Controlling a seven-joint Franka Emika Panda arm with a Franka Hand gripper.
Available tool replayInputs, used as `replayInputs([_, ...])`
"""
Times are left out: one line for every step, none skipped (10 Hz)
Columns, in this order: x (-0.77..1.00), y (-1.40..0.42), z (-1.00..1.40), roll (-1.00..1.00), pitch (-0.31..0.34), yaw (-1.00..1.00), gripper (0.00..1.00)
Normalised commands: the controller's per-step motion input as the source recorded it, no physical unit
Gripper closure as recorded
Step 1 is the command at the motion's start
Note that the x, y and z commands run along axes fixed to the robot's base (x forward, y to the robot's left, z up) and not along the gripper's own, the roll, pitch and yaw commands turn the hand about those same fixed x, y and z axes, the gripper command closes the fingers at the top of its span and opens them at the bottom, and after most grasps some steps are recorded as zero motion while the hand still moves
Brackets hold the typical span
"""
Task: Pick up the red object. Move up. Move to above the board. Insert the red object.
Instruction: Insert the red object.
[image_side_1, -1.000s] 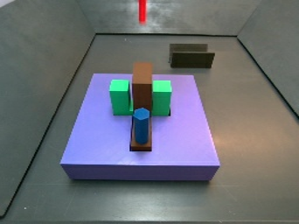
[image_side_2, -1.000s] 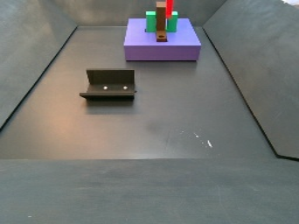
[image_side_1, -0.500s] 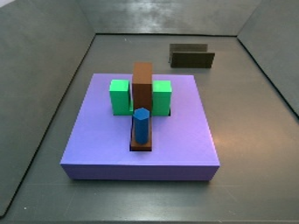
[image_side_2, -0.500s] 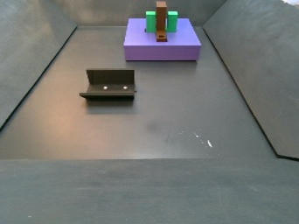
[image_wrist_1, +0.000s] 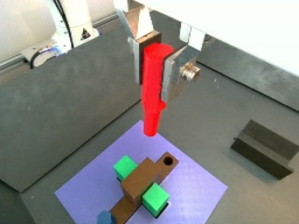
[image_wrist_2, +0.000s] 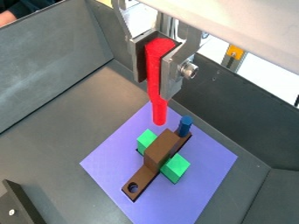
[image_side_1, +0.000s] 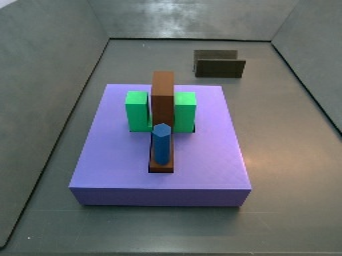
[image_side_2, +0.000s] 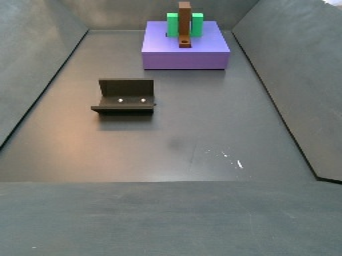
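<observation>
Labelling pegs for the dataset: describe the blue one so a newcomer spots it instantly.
Find the big purple slab on the grey floor; a long brown bar lies along its middle between green blocks. The blue hexagonal peg stands upright in that bar's end, unlike the red peg held in the hand above.

Purple slab (image_side_1: 160, 165): broad flat block on the dark floor (image_side_2: 187, 130), seen in both side views, toward the far end in a side view (image_side_2: 186, 55).

Green blocks (image_side_1: 138, 110): two, on the slab, one at each side of the brown bar; also in both wrist views (image_wrist_1: 125, 165) (image_wrist_2: 147, 139).

Blue peg (image_side_1: 160, 143): upright, at the bar's near end in a side view.

Fixture (image_side_2: 126, 97): dark L-shaped bracket on the floor, well apart from the slab; far right in a side view (image_side_1: 219, 64).
</observation>
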Motion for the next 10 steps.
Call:
replayInputs([0.0, 0.0, -0.02, 0.0, 0.0, 0.0, 1.0])
replayInputs([0.0, 0.17, -0.13, 0.0, 0.0, 0.0, 1.0])
replayInputs([0.0, 0.43, -0.36, 0.13, -0.064, 0.0, 1.0])
replayInputs([0.0, 0.55, -0.51, 0.2, -0.099, 0.0, 1.0])
replayInputs([-0.03, 0.51, -0.63, 0.21, -0.139, 0.0, 1.0])
replayInputs([-0.13, 0.44, -0.68, 0.2, -0.184, 0.0, 1.0])
replayInputs([-0.2, 0.36, -0.67, 0.17, -0.22, 0.0, 1.0])
replayInputs([-0.15, 0.21, -0.67, 0.17, -0.217, 0.0, 1.0])
replayInputs([0.0, 0.01, -0.69, 0.14, -0.133, 0.0, 1.0])
replayInputs([0.11, -0.02, -0.6, 0.07, -0.026, -0.03, 1.0])
